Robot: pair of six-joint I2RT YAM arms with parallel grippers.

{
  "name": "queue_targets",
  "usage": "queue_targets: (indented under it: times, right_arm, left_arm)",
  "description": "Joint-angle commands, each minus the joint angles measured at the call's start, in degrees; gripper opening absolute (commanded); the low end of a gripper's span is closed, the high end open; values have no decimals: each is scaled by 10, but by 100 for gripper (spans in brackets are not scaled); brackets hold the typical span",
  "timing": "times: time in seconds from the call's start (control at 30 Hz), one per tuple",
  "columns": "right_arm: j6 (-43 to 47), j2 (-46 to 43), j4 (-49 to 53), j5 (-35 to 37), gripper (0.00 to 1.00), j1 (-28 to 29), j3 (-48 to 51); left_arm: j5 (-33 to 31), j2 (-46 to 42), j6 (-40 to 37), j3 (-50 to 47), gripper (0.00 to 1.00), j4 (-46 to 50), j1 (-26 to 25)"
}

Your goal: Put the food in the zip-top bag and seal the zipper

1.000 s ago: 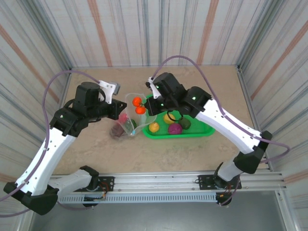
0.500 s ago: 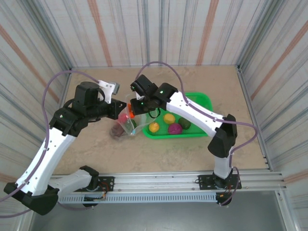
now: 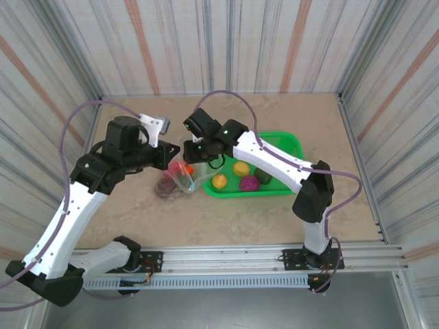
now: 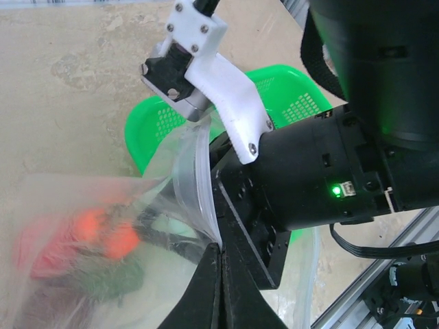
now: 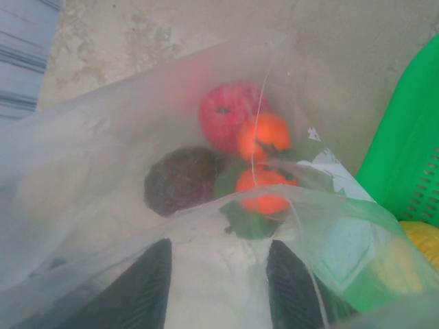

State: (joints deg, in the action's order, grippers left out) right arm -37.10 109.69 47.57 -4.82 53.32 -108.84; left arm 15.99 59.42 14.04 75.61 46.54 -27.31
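Observation:
The clear zip-top bag (image 3: 180, 177) lies left of the basket, mouth lifted. My left gripper (image 3: 171, 153) is shut on its mouth edge (image 4: 221, 247), where the zipper strip (image 4: 195, 185) curves up. Seen through the film of the bag (image 5: 103, 151) are a pink-red fruit (image 5: 223, 113), two orange pieces (image 5: 264, 133) on a green leaf, and a maroon one (image 5: 182, 179). My right gripper (image 5: 219, 284) is open at the bag's mouth (image 3: 191, 151), with nothing between its fingers (image 5: 147, 288). Two yellow (image 3: 241, 168), one purple (image 3: 250, 183) and one dark green (image 3: 264, 176) food pieces are in the basket.
The green mesh basket (image 3: 285, 145) sits right of the bag, its rim close to my right gripper (image 5: 405, 157). Striped walls enclose the tan table (image 3: 226, 219) on three sides. The right arm's black wrist (image 4: 309, 178) crowds the left gripper.
The right arm swung left from over the basket to the bag's mouth. The orange pieces went from the bag's mouth down into the bag. The left arm held still.

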Motion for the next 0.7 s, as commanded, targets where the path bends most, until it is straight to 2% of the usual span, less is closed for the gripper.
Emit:
queue_targets:
  times: [0.0, 0.2, 0.33, 0.47, 0.57, 0.6, 0.67]
  right_arm:
    - [-4, -60, -5, -9, 33, -3, 9]
    - [-2, -134, -12, -34, 17, -20, 33]
    - [10, -174, 11, -32, 19, -33, 32]
    - [29, -222, 40, -9, 34, -57, 59]
    - [33, -263, 45, 0, 47, -93, 116]
    - [34, -278, 45, 2, 52, -107, 141]
    - [36, -300, 47, 15, 70, -132, 189]
  left_arm:
    - [11, -10, 2, 2, 0, -1, 7]
    - [9, -15, -1, 4, 0, 4, 10]
    - [8, -18, -1, 3, 0, 9, 14]
    - [10, -22, -1, 2, 0, 11, 14]
    - [10, -25, -2, 4, 0, 14, 15]
    - [9, -26, -2, 5, 0, 15, 15]
    - [10, -28, -2, 5, 0, 16, 15]
